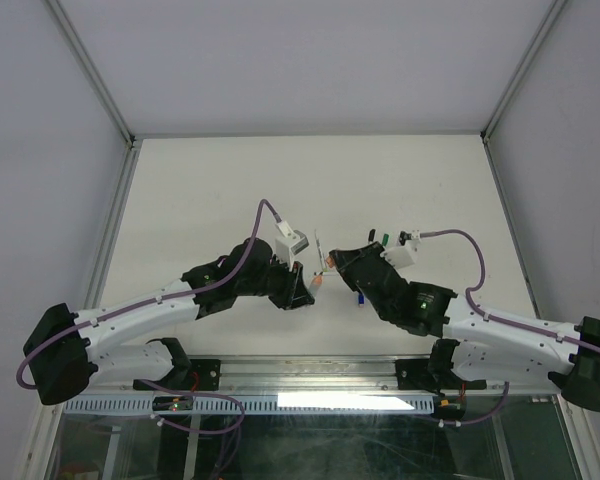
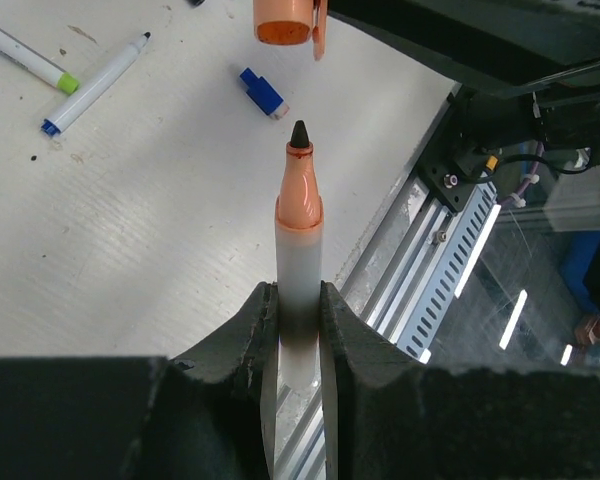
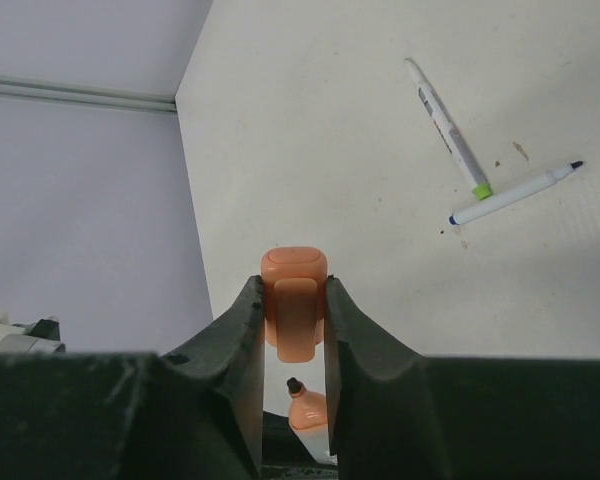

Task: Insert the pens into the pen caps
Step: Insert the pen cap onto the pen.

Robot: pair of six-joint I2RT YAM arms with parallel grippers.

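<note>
We grip the orange marker pen (image 2: 299, 215) in our left pincer (image 2: 298, 292), tip aimed at the orange cap (image 3: 294, 272) clenched in our right pincer (image 3: 293, 290). Both are above the worktop (image 2: 130, 220), slightly apart, lined up for insertion.

The orange cap (image 2: 283, 22) is cut off by the left wrist view's top edge. In its own view the right gripper (image 3: 293, 292) hides all of the orange pen (image 3: 306, 408) but its tip.

A white matte tabletop (image 1: 300, 180) lies under the left claw (image 1: 305, 290) and right claw (image 1: 332, 265), stretching far beyond them. Pale grey panel walls (image 1: 40, 150) stand well outside either claw. A slotted white cable duct (image 1: 110, 403) runs on the near side of both.
</note>
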